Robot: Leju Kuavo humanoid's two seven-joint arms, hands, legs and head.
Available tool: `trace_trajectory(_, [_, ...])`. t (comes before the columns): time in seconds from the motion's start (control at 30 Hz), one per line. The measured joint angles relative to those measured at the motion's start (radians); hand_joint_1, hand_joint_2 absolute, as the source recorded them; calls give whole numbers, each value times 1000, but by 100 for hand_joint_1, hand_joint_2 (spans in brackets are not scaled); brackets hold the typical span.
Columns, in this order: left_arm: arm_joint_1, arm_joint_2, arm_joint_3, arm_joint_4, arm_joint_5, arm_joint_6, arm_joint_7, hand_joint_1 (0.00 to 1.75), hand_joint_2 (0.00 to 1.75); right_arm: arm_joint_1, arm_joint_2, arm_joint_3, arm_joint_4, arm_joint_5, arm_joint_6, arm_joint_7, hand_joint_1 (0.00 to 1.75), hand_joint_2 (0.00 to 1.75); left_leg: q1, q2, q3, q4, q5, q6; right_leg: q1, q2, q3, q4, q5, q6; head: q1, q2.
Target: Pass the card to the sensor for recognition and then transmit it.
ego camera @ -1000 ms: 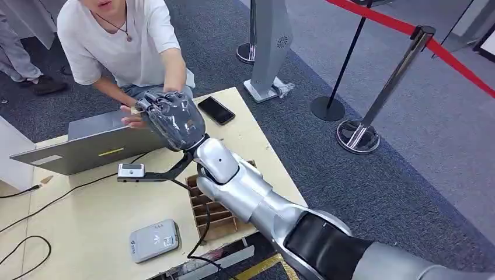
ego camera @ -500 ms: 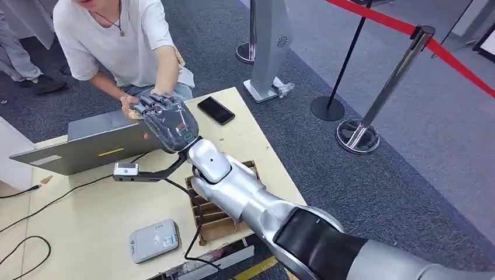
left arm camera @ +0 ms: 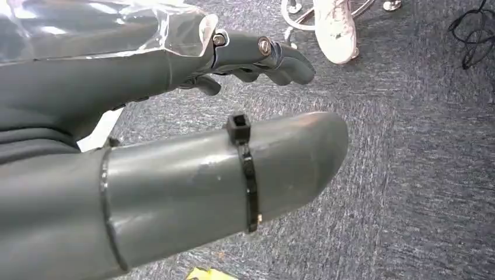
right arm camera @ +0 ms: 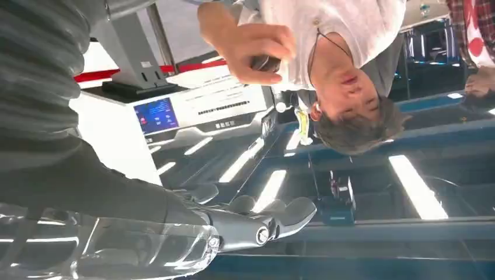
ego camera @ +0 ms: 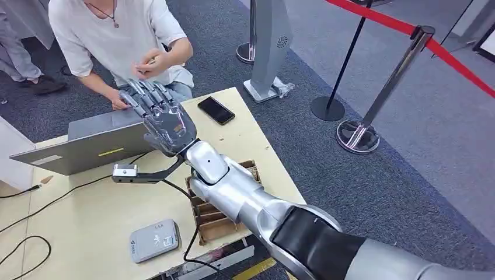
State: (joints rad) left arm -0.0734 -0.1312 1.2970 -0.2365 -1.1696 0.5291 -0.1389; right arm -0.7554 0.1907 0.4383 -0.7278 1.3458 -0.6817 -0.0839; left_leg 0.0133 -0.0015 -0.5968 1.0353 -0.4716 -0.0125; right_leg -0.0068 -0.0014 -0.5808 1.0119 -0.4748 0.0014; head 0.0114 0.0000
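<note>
Right robot hand point(ego camera: 162, 121), fingers spread and holding nothing, hovers over the desk's point(ego camera: 87, 233) far edge, while the small card appears pinched in the person's raised hand point(ego camera: 150, 62) just beyond it.

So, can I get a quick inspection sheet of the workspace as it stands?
Surface: pale wooden table, bare in the middle.
Job's things: grey sensor flat near the table's front edge; card not clearly seen, though the person's raised hand may hold something small.
Clutter: open laptop, black phone, wooden divider box under the right arm.
Hands: right hand above the laptop, fingers spread, holding nothing; left hand hangs over carpet, nothing seen in it.
Cables: black cables run across the table's left side.
Surroundings: grey carpet, stanchions with red rope, a kiosk base.
</note>
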Motion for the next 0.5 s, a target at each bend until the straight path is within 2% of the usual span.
trace_trajectory(0.03, [0,0,0,0,1,1,0,0,0,-1,1,0,2,-2,0,0,0,0,0,0,0,0,0,0,0,0,0,0,0,0,0,0])
trace_trajectory(0.27, [0,-7,5,0,16,15,4,0,0,3,16,3,-20,-104,8,-41,0,0,0,0,0,0,0,0,0,0,0,0,0,0,0,0])
trace_trajectory(0.43, [1,-12,13,0,25,18,5,0,0,32,16,22,-118,-203,24,-70,0,0,0,0,0,0,0,0,0,0,0,0,0,0,0,0])
trace_trajectory(0.5, [1,-14,18,0,26,18,5,0,0,58,15,31,-174,-275,62,-95,0,0,0,0,0,0,0,0,0,0,0,0,0,0,0,0])
